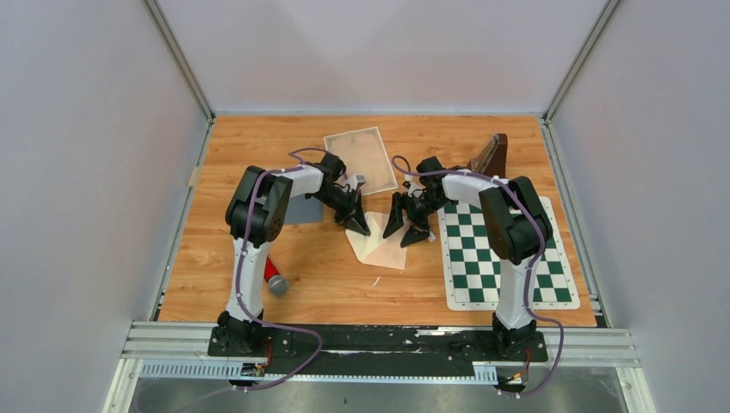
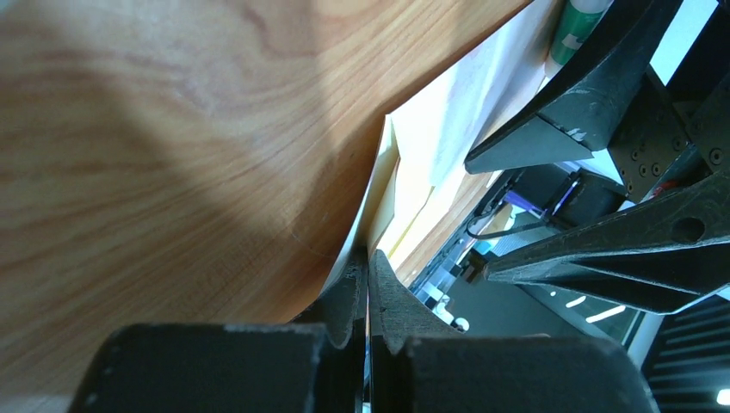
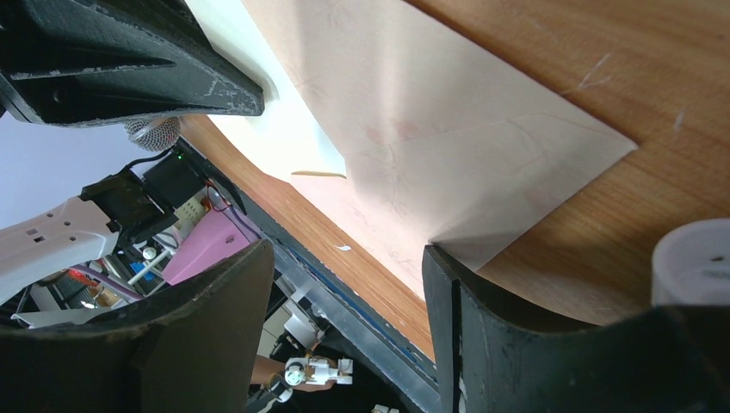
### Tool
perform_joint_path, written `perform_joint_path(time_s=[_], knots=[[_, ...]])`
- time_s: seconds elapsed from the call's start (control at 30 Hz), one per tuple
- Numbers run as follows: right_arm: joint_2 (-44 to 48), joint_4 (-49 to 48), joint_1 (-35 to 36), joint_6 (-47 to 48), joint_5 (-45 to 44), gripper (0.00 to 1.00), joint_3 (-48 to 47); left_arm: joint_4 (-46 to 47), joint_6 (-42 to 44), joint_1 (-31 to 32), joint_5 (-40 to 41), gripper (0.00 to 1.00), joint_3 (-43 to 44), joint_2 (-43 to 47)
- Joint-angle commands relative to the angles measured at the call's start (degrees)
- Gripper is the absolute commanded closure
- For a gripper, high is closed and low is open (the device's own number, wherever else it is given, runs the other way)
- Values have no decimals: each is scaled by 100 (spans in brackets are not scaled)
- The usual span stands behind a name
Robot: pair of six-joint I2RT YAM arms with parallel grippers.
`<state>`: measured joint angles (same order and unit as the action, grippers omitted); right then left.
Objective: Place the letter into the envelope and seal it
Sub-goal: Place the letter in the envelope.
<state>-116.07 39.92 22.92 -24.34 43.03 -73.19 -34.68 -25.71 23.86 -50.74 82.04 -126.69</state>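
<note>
Two claws at a partly filled envelope on a wood-grain worktop. The left claw (image 1: 361,228) is pressed together on the thin edge of a white sheet, which we take to be the letter (image 3: 275,103). We cannot rule out that the sheet is the inner face of the flap. The sheet rises from the claw's tips in a shallow curve and bends as thin, limp paper.

The envelope (image 1: 389,249) lies flat on the worktop (image 1: 327,284), directly below and between the two claws. It is matt, peach-cream paper, and its diagonal seams show through the face in the right wrist view. As far as we can judge, its long axis runs from the left claw's tips obliquely toward the right claw. The white sheet lies at the end nearer the left claw.

The right claw (image 1: 403,237) stands apart with nothing between its fingers. One fingertip (image 3: 443,275) is at the envelope's free edge, and a sharp corner of the envelope lies just beyond it. We judge that the coming move turns on this pairing. The left claw is nearer the sheet and could slide it along the long axis, and the right claw is nearer the body and could pin it.

A chequered mat (image 1: 508,249) lies on the far side of the right claw.
</note>
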Motion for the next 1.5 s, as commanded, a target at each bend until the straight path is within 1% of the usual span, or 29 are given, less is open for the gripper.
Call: perform_joint_path(time_s=[0.0,0.2,0.37,0.47,0.6,0.77,0.8,0.83,0.87,0.9,0.97,1.07,1.17,1.27,1.37,1.47], knots=[[-392,-70,100,52,-328,35,133,203,-4,154,186,100,201,-280],[-292,-13,72,128,-398,35,86,-369,382,163,769,100,465,-305],[319,305,-65,453,-508,34,-40,-501,517,163,835,100,390,-154],[568,538,-114,618,-772,33,-20,-554,564,163,835,100,368,-114],[370,532,-275,503,-883,32,63,-574,556,164,817,100,349,-87],[4,226,-341,272,-1058,32,-161,-649,564,163,807,100,403,-144],[-43,179,-346,241,-1060,32,-224,-669,575,163,805,98,423,-149],[-91,139,-343,205,-1070,32,-286,-722,596,163,825,92,447,-157],[-127,108,-339,180,-1094,32,-346,-754,595,159,914,88,480,-160],[-164,78,-340,157,-1102,32,-386,-838,583,157,977,81,497,-129],[-224,52,-338,133,-1102,32,-431,-951,563,115,1184,74,528,-17],[-280,51,-340,131,-1059,32,-380,-1055,557,-23,1449,69,448,196],[-358,27,-340,119,-922,32,-238,-1084,608,-140,1373,70,369,342],[-431,-59,-334,45,-813,33,-127,-1072,633,-175,1245,75,258,343],[-474,-117,-324,17,-715,33,-115,-1013,637,-188,1221,77,144,349],[-495,-134,-290,8,-647,34,-139,-1051,661,-197,1332,84,133,343]])
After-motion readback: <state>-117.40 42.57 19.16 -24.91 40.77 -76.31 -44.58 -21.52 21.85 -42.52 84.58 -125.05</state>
